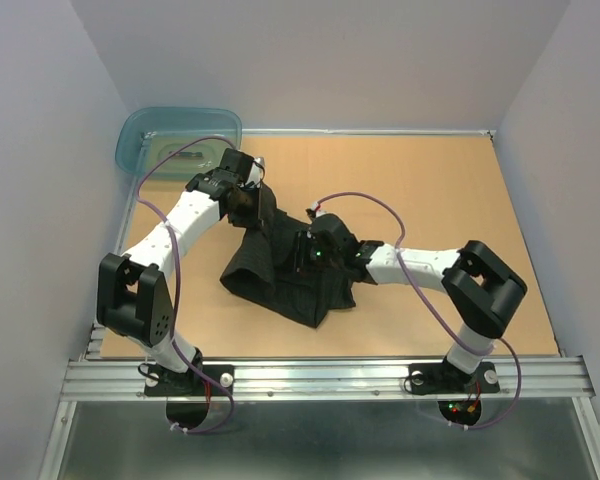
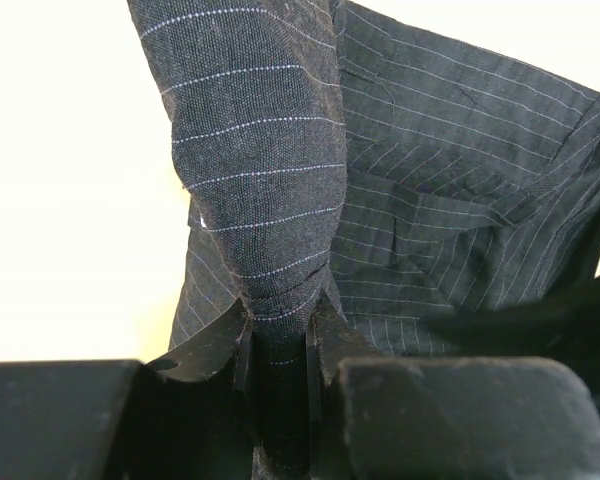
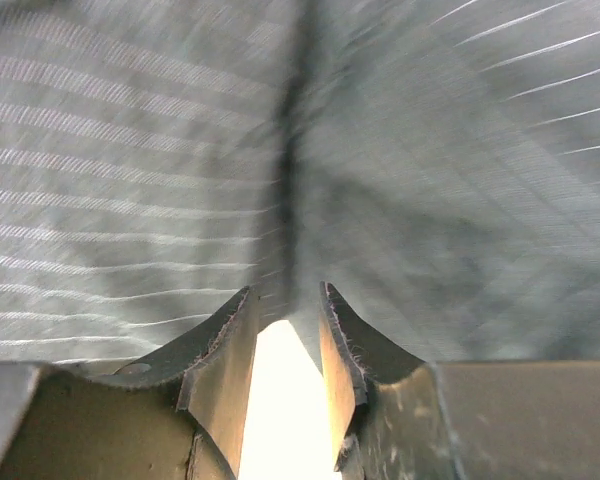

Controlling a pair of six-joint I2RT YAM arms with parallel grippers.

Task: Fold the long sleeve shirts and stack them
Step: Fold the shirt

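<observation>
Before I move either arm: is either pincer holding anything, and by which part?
The left pincer clamps a bunched fold at the far-left end of the shirt. The right pincer stands open, close to the cloth, nothing between its fingers.

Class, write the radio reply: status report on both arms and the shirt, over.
Left gripper: jaws shut on shirt, fold held up. Right gripper: jaws open, at the cloth. Shirt bunched mid-table. Tub in far-left corner.
</observation>
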